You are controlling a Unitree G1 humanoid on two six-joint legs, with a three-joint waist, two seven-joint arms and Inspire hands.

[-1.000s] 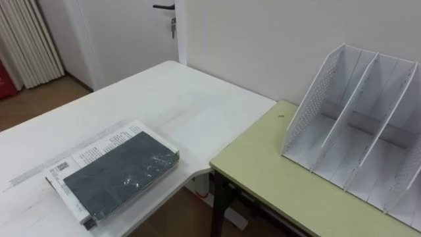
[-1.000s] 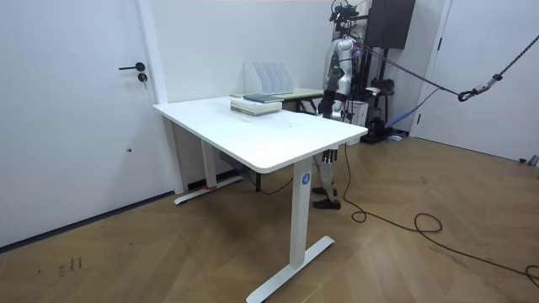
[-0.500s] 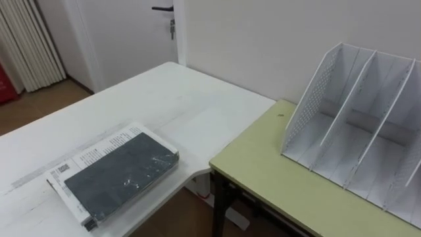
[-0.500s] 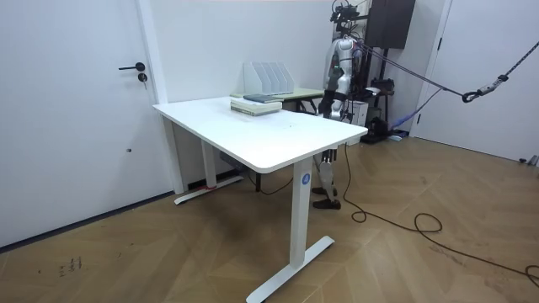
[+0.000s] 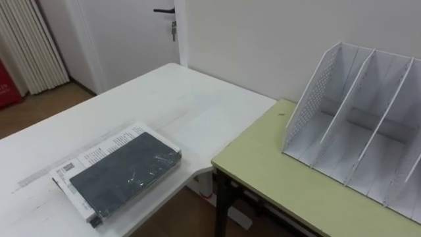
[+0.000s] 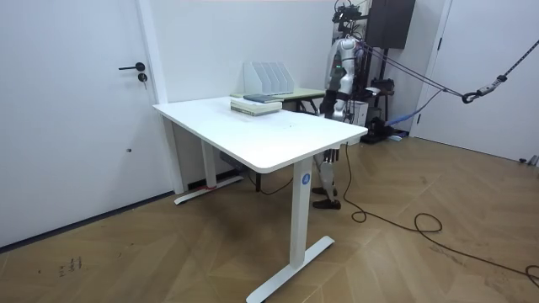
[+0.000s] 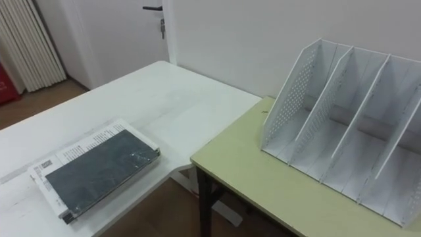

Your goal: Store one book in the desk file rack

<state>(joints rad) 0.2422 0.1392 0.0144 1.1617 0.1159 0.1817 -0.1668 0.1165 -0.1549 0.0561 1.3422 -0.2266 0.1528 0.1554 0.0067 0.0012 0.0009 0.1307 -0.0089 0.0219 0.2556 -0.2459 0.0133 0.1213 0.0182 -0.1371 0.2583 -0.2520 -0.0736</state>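
An office-like room: white adjustable desk (image 6: 269, 139), file rack (image 5: 316, 105), bare walls (image 6: 67, 109), parquet floor (image 6: 168, 261).

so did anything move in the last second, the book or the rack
None of the things moved; the slight shift in the eye view is the camera's own. The dark book lies as before on the white table, untouched. The file rack stands where it did on the green table, with no book in the slots that show. In the room view the robot stands in the same place by the tables.
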